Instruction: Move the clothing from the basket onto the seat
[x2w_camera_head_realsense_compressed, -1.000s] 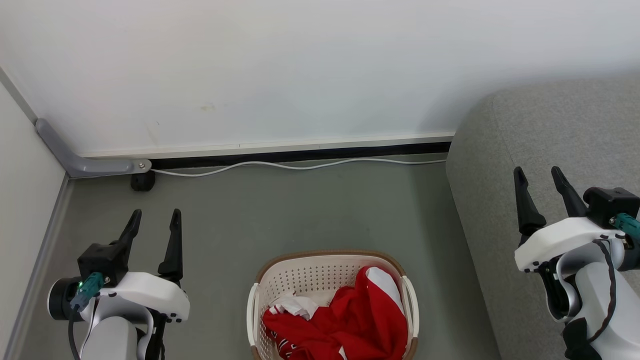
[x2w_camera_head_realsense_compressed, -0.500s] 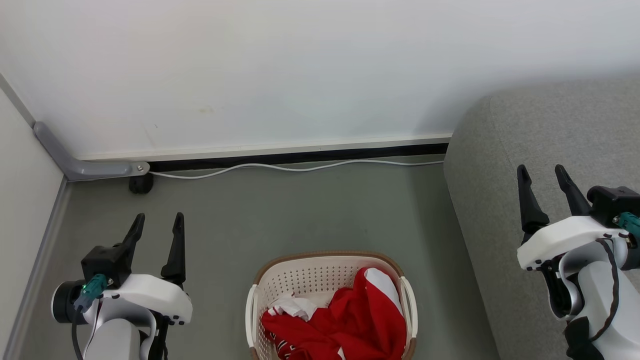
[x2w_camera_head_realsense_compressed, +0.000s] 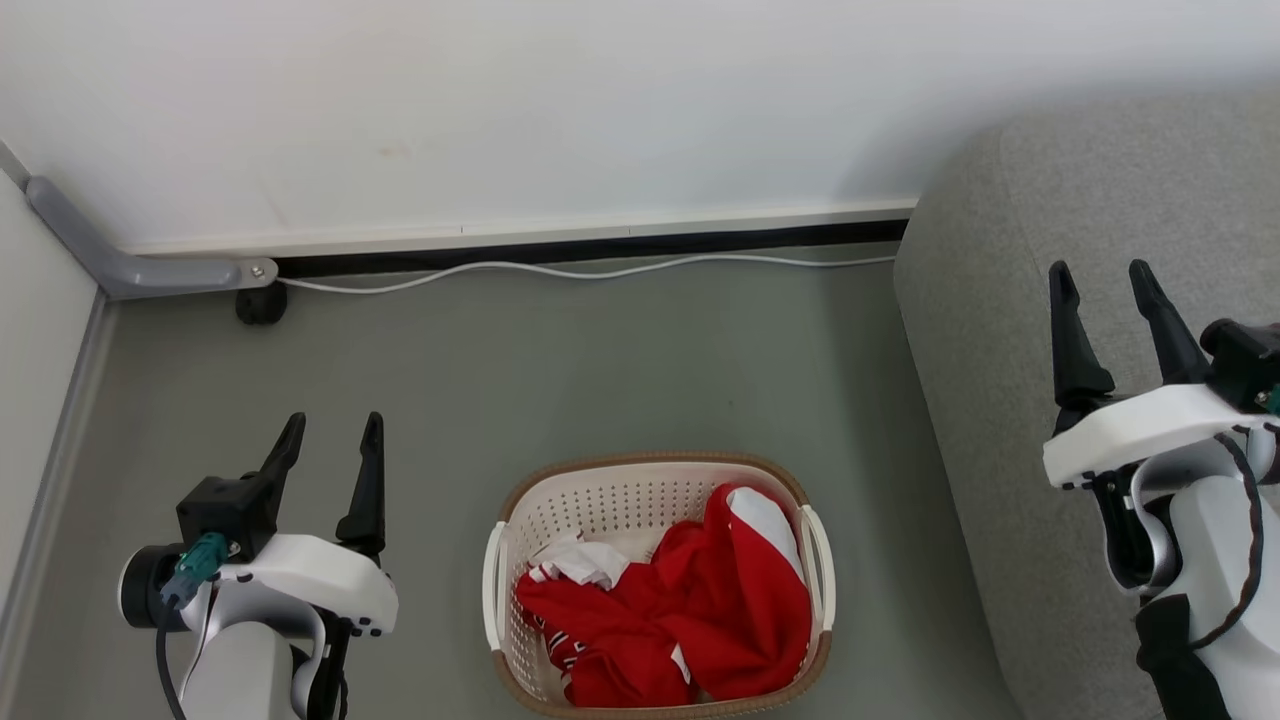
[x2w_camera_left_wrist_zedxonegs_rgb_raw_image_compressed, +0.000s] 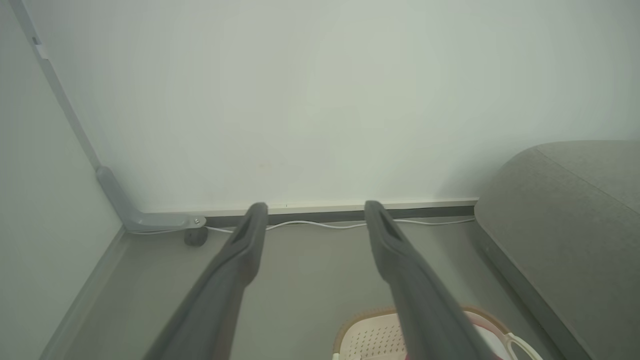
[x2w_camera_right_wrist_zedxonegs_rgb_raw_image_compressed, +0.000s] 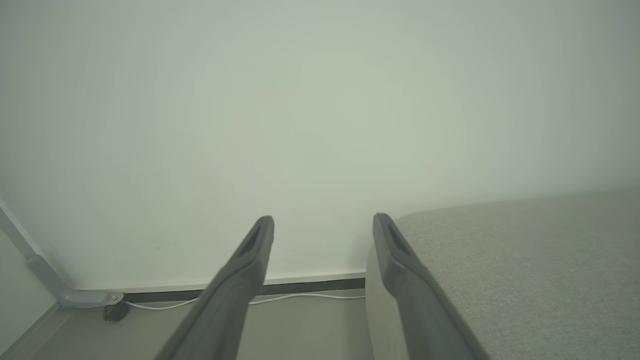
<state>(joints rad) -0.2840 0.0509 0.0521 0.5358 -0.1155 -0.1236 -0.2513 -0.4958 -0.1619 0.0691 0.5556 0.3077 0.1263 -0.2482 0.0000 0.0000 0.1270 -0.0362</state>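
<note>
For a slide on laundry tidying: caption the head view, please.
Open, empty left hand and right hand poised either side of a basket of red clothing, grey sofa at right.

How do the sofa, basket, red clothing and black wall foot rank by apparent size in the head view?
1. sofa, though cropped
2. basket
3. red clothing inside it
4. black wall foot

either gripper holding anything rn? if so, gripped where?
Nothing is held. The left gripper and the right gripper are both open and empty; the clothing lies in the basket.
</note>
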